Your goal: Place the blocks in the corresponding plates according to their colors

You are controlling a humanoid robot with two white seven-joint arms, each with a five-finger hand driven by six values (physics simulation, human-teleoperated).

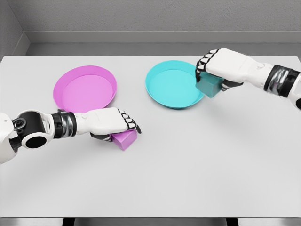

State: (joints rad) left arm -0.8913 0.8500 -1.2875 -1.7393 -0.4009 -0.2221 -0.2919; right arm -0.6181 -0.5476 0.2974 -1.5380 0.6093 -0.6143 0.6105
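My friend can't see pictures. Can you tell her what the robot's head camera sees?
A white robot's left hand grips a pink block on a white table just in front of a round pink plate. Its right hand holds a teal block at the edge of a round teal plate.

A pale grey worktop (197,165) fills most of the view (its surface plain and matte), with a grey wall (155,16) rising behind its far edge.
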